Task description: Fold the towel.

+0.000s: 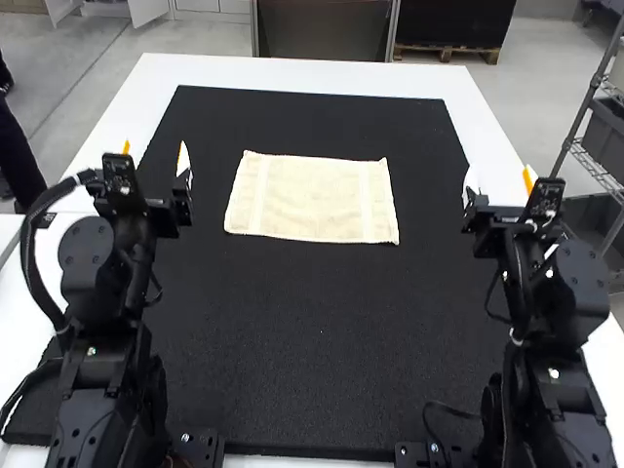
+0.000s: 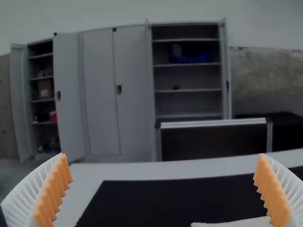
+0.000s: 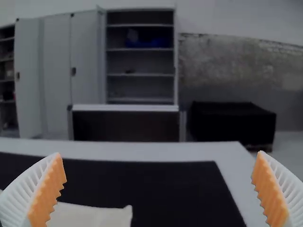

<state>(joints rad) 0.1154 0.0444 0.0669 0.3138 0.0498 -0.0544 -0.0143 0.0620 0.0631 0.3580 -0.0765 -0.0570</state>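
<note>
The towel (image 1: 312, 200) is seen in the upper middle of the high view, laid flat on the black mat (image 1: 322, 331) as a rectangle, wider from side to side than from front to back. It is marked by a paler band near each of its short ends, and its far corners are raised slightly into points. The mat is bordered by the white table (image 1: 292, 73), seen along the top of the frame. The left gripper (image 1: 155, 154) is held in the upper left of the frame, well apart from the towel; its fingers are spread wide, and nothing is gripped between the orange pads (image 2: 56, 189). The right gripper (image 1: 498, 177) is held toward the right of the frame, also well apart from the towel, with its fingers set just as wide and nothing gripped between its pads (image 3: 49, 189). Part of the towel's edge is seen in the left wrist view, and one corner of it is shown in the right wrist view.
</note>
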